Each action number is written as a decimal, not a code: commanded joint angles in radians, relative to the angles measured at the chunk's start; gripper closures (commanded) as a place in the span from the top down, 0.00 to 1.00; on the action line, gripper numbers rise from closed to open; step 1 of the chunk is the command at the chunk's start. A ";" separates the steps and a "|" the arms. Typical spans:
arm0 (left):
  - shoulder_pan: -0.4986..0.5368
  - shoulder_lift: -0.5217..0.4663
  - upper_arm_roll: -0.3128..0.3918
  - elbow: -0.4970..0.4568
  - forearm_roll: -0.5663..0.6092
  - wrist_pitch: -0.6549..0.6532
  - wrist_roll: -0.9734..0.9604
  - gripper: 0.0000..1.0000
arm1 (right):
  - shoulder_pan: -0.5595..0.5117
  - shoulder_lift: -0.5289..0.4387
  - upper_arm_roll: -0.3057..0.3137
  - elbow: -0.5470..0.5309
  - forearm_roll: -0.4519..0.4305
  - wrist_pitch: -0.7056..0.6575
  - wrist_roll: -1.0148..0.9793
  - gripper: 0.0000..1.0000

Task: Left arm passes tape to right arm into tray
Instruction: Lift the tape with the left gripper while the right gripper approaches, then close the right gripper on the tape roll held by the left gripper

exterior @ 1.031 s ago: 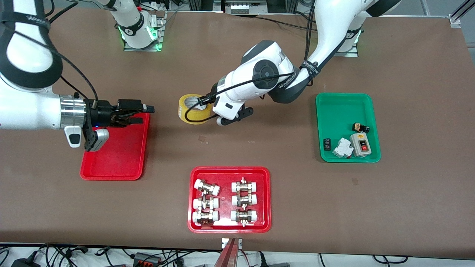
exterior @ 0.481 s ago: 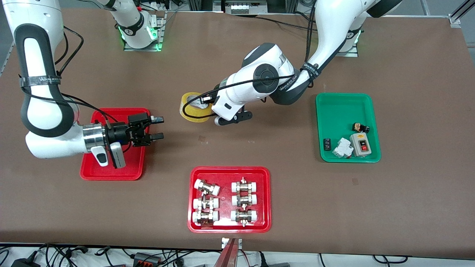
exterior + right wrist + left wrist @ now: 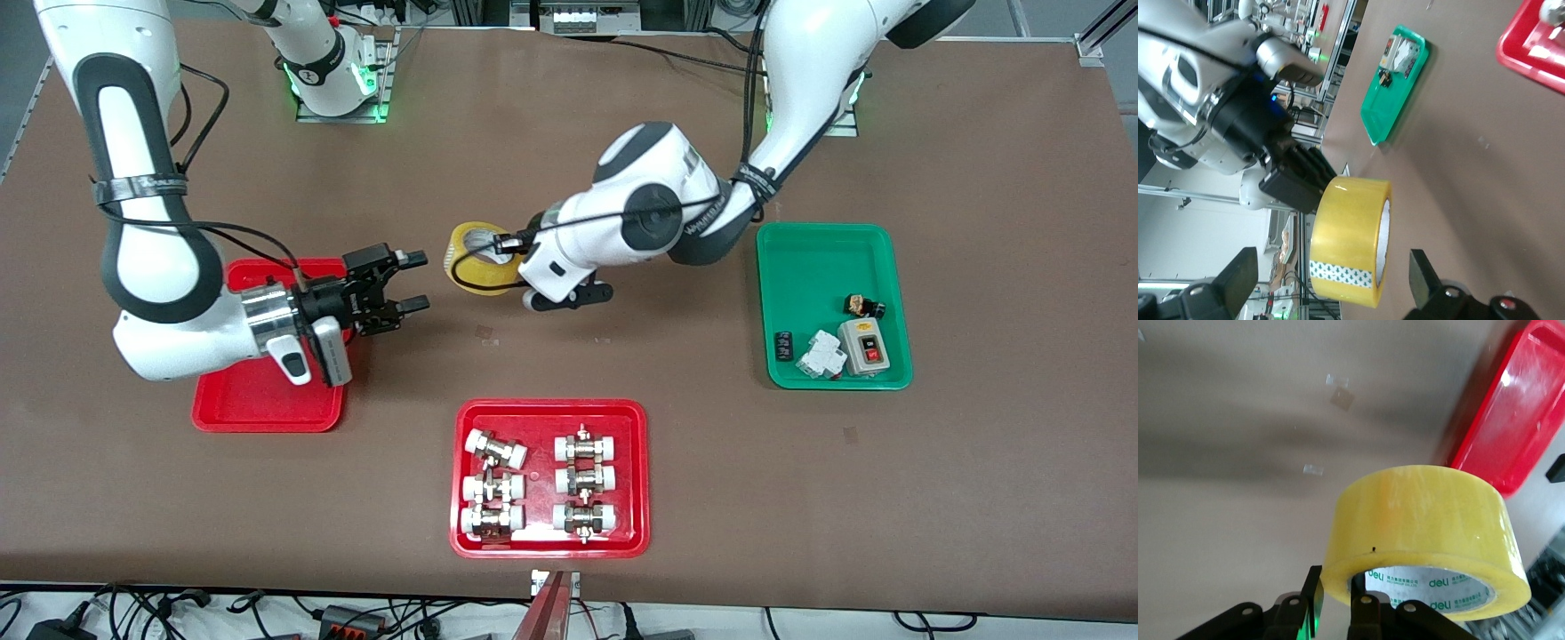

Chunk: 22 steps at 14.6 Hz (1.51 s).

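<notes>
Left gripper (image 3: 504,253) pinches the tape (image 3: 478,258) aloft over the table (image 3: 978,160), while right gripper (image 3: 416,281), fingers spread, faces it beside the tray (image 3: 267,404).

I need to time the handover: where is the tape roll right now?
The tape is held up in the left gripper, shut on its rim, over bare table between the plain red tray and the green tray; the open right gripper faces it.

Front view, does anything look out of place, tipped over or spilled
Nothing stands out. The left gripper holds the yellowish translucent tape roll above the brown table; the open right gripper waits beside it by the plain red plastic tray. The other trays' contents sit inside them.
</notes>
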State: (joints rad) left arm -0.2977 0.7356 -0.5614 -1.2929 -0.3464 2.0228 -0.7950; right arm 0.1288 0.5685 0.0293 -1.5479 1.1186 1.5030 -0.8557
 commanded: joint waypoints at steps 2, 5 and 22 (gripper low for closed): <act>0.026 0.014 -0.005 0.006 -0.068 -0.076 0.111 0.00 | 0.031 0.002 -0.003 -0.011 -0.022 0.019 -0.029 1.00; 0.019 0.025 -0.003 0.006 -0.089 -0.099 0.111 0.00 | 0.057 0.002 -0.003 -0.020 -0.022 0.032 -0.029 1.00; 0.015 0.077 0.001 0.075 -0.078 -0.111 0.108 0.00 | 0.127 -0.012 -0.008 -0.064 -0.112 0.134 0.122 1.00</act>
State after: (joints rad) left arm -0.2784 0.8023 -0.5614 -1.2537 -0.4046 1.9348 -0.7116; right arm 0.2410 0.5781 0.0292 -1.5998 1.0203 1.6256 -0.7567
